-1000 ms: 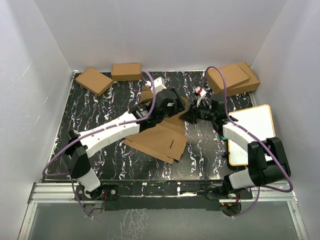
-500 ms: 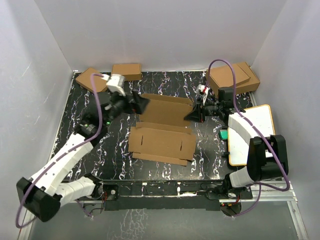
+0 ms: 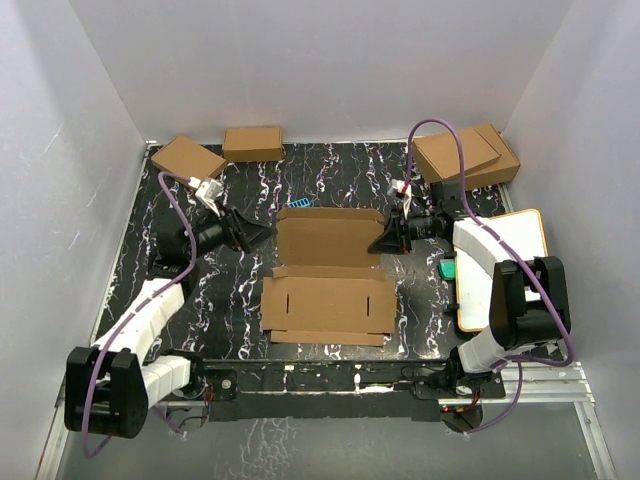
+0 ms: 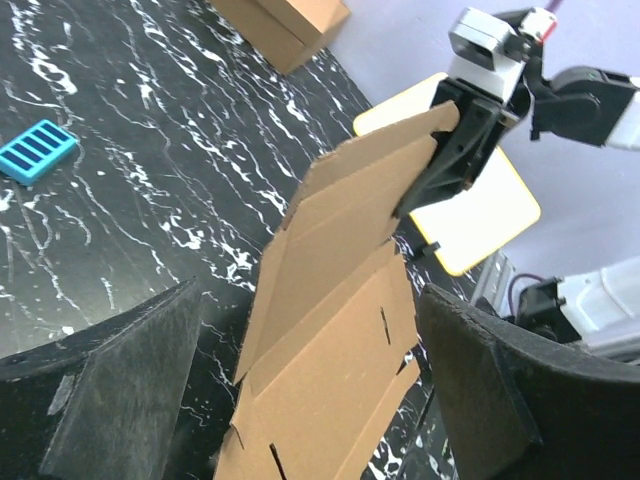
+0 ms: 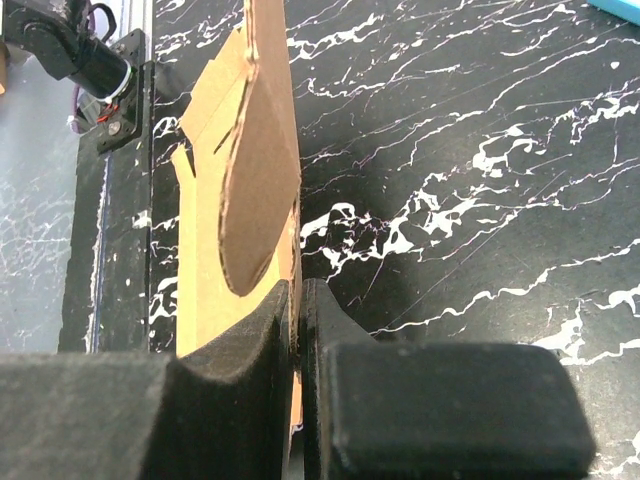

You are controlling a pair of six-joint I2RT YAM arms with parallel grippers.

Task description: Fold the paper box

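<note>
Right jaws are clamped shut on the paper box (image 3: 328, 305), which is a creased cardboard sheet. They pinch the right edge of its raised far panel. From the right wrist we see the two black pads (image 5: 440, 410) pressed together on the thin cardboard edge (image 5: 255, 170), with a rounded tab standing upright just above them.

We find the left jaws wide open and holding nothing. They sit near the left edge of that raised panel, and we see no contact with it. In the left wrist view the pads (image 4: 120, 390) stand far apart at the bottom corners, with the sheet (image 4: 340, 300) beyond them.

The sheet sits in the middle of the black marbled counter (image 3: 340, 175). Its near half lies flat with flaps and slots showing, while the far half tilts up from the fold between the two arms.

A small blue ribbed piece (image 3: 297, 203) (image 4: 37, 150) lies on the counter just behind the raised panel. We count two small closed boxes (image 3: 187, 160) (image 3: 252, 143) in the far left corner and a pair of larger stacked boxes (image 3: 467, 155) in the far right corner. A white board with a yellow rim (image 3: 505, 260) lies along the right side under the right arm. A small green thing (image 3: 445, 268) sits at the board's left edge, between it and the sheet.
</note>
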